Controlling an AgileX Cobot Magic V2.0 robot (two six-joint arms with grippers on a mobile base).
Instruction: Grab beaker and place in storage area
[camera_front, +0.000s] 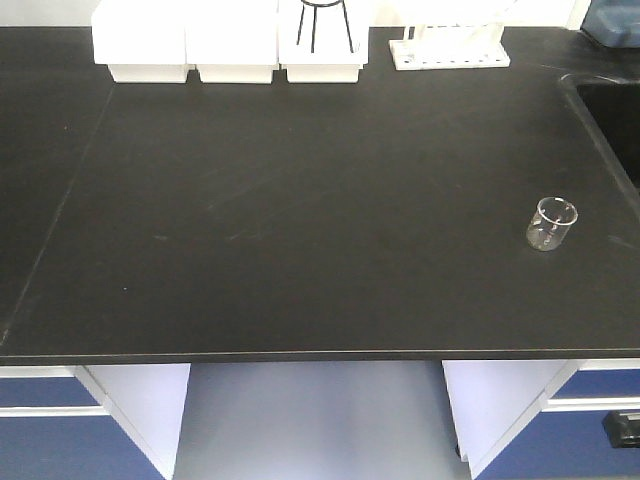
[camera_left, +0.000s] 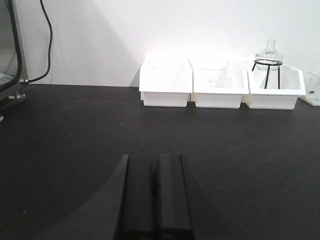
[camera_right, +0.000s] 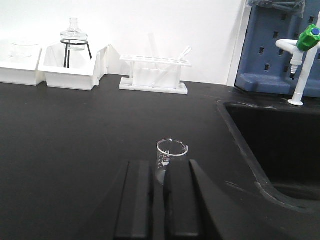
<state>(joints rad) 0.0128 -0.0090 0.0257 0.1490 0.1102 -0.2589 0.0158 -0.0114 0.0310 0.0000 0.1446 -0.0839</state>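
Observation:
The beaker (camera_front: 552, 223), small and clear with a flared rim, stands upright on the black benchtop (camera_front: 300, 220) near the sink, at the right. In the right wrist view the beaker (camera_right: 170, 152) stands just beyond my right gripper (camera_right: 159, 165), slightly right of its line. That gripper's jaws are nearly together with only a narrow slit, and hold nothing. My left gripper (camera_left: 155, 159) is shut and empty over bare benchtop, far from the beaker. Only the tip of my right gripper shows in the front view. The storage area is out of view.
Three white bins (camera_front: 235, 45) line the back edge, one holding a glass flask on a black stand (camera_right: 74, 37). A white test tube rack (camera_front: 450, 48) stands to their right. A black sink (camera_right: 280, 145) with a green-capped tap (camera_right: 305, 50) lies right of the beaker.

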